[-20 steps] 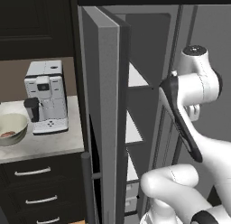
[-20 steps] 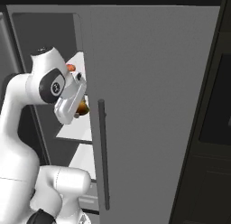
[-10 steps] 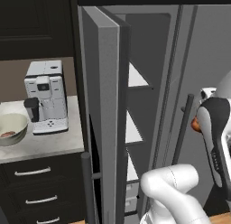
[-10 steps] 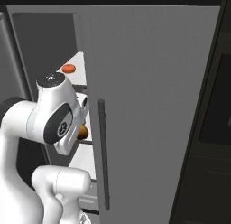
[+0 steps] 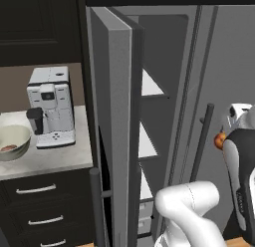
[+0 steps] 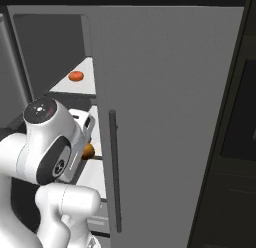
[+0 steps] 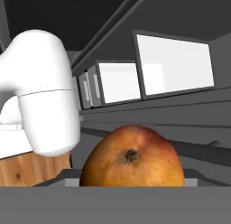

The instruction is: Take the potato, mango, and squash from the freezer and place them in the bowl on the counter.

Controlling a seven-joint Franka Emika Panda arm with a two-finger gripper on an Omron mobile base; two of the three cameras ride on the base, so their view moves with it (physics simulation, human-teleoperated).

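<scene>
My gripper (image 5: 225, 137) is shut on a round orange-brown fruit (image 7: 131, 159) with a reddish blush and a dark stem spot. It hangs outside the freezer (image 5: 117, 116), in front of its right door (image 6: 165, 117), where the fruit (image 6: 88, 150) shows beside the hand. A small red-orange oval lies on an upper white shelf inside. The cream bowl (image 5: 15, 130) stands on the counter (image 5: 50, 160) at far left with a small reddish-brown thing in it. I cannot tell which of these is the potato or the squash.
A white coffee machine (image 5: 50, 106) stands on the counter between the bowl and the freezer's open left door. Black drawers (image 5: 35, 191) with silver handles sit below. Pale drawers (image 7: 135, 81) show low inside the freezer. A dark tall cabinet (image 6: 235, 142) lies to the right.
The arm has swung down and back out of the freezer with the orange-brown fruit, from shelf height to lower at the right of the left base view.
</scene>
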